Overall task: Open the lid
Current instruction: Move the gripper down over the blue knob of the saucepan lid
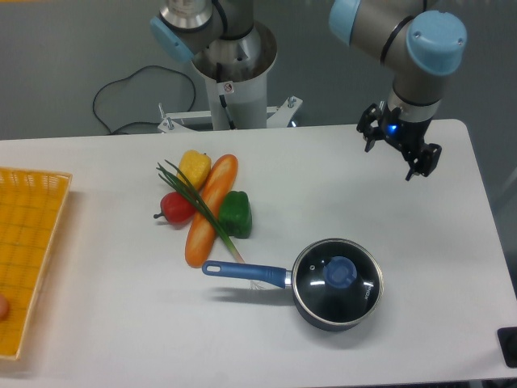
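The glass lid (337,277) with its blue knob (340,272) rests on the dark blue saucepan (323,317) near the table's front right; the pan's long blue handle (245,273) points left. My gripper (391,158) hangs in the air over the back right of the table, well behind the pan. Its two dark fingers are spread apart with nothing between them. It touches neither lid nor pan.
A pile of toy vegetables (207,204) lies left of centre: yellow pepper, bread loaf, tomato, green pepper and a chive sprig. A yellow basket (28,242) sits at the left edge. The robot base (233,73) stands behind the table.
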`<state>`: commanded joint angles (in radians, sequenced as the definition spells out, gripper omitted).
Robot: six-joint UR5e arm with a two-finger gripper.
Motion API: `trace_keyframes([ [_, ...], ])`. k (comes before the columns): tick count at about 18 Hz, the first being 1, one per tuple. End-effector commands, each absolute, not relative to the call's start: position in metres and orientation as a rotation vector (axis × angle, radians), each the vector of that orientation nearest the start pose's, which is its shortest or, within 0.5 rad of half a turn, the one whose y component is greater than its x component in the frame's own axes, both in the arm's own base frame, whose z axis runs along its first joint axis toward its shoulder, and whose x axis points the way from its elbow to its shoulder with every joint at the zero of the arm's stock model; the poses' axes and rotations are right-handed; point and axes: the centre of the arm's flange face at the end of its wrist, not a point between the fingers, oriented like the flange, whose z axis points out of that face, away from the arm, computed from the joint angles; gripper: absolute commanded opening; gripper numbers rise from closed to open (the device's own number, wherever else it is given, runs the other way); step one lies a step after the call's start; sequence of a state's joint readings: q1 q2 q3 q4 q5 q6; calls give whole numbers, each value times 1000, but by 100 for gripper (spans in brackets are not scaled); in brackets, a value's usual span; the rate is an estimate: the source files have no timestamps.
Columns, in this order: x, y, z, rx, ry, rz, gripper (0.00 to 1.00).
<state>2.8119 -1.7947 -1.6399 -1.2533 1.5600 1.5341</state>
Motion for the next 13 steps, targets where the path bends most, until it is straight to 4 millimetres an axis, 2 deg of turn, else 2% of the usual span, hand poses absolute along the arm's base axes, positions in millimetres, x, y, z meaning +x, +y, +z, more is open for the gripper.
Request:
trace_keyframes([
  [4, -496, 341, 360, -3101, 340, 50, 100],
  [6, -501, 353, 358, -3103, 325, 53, 100],
  [9, -503, 366, 356, -3109, 209, 52, 100],
  [13, -502, 392, 346, -3116, 168, 41, 100],
])
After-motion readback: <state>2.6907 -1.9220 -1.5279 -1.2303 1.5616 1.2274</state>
